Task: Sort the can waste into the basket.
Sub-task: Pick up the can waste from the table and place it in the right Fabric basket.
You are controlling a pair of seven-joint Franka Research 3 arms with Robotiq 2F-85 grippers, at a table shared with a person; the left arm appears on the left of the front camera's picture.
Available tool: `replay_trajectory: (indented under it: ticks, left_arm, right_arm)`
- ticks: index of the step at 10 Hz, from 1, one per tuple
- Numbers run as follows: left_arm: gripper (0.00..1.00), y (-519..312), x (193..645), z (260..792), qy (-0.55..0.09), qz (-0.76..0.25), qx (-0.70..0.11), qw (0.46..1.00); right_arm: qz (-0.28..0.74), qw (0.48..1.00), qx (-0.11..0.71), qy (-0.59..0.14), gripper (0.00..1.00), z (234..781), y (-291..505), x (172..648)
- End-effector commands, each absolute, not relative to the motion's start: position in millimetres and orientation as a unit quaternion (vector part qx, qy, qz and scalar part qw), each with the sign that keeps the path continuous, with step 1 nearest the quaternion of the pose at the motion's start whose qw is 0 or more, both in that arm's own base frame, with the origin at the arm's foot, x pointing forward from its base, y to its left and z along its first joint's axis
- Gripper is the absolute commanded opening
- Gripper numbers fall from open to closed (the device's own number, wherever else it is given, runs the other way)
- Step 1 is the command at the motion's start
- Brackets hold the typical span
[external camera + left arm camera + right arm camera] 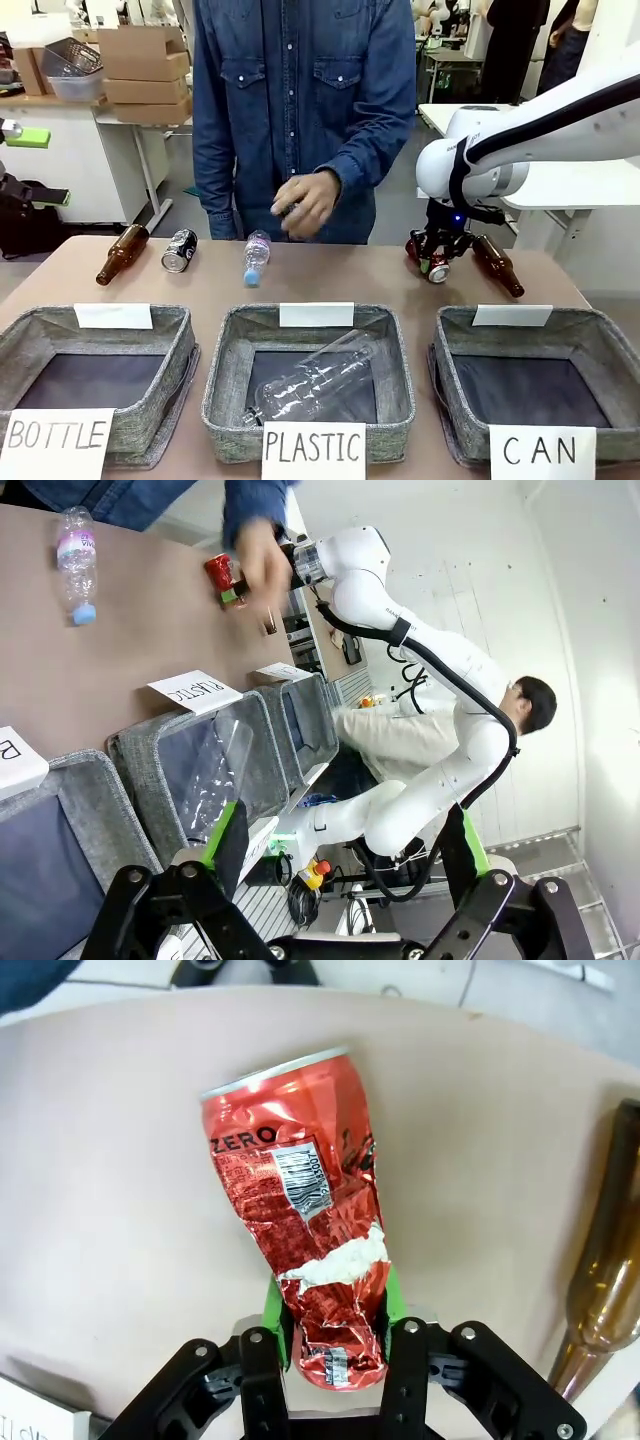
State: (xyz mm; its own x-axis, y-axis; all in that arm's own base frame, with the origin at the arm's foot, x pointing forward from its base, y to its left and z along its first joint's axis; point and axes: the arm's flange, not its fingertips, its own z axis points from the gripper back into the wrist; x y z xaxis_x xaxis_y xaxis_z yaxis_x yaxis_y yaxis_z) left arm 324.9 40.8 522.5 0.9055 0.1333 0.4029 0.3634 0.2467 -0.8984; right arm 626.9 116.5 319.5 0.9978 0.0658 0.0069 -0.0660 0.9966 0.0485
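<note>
- Right jaws clamped on the narrow end of the crushed red can (300, 1190).
- Red can sits just beyond the far left corner of the CAN basket (445, 370), low at the surface (330, 285); cannot tell if it touches.
- Black and silver can (179, 250) lies on its side, well left of the CAN basket, far side.
- Brown glass bottle (497, 265) lies just beyond the CAN basket, beside the red can.
- Left jaws wide apart, holding nothing.

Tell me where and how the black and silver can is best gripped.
Probably across the middle of its round body, coming straight down from above. The black and silver can lies on its side, one end toward the robot, so the jaws would close on its curved flanks. A brown bottle lies close beside it, so a sideways approach looks cramped.
</note>
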Motion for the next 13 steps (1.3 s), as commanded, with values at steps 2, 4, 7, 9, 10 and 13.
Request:
replay_trajectory:
  ticks: [2, 4, 7, 9, 10, 13]
  left_arm:
    - [1.00, 39, 326, 524, -0.212, -0.083, -0.615, 0.755]
    - [1.00, 39, 326, 524, -0.212, -0.083, -0.615, 0.755]
    - [1.00, 39, 326, 524, -0.212, -0.083, -0.615, 0.755]
    - [1.00, 39, 326, 524, -0.212, -0.083, -0.615, 0.755]
    - [1.00, 39, 326, 524, -0.212, -0.083, -0.615, 0.755]
    - [1.00, 39, 326, 524, -0.212, -0.083, -0.615, 0.755]
  right_arm:
    - [-0.012, 0.998, 0.068, -0.006, 0.00, 383, 80, 594]
    - [0.013, 0.992, 0.122, -0.003, 0.00, 470, 39, 508]
    - [0.141, 0.977, 0.158, 0.039, 0.00, 523, 0, 358]
    - [0.171, 0.972, 0.154, 0.040, 0.00, 510, 4, 295]
    - [0.187, 0.970, 0.154, 0.034, 0.00, 499, 10, 276]
    - [0.193, 0.968, 0.160, 0.019, 0.00, 486, 13, 268]
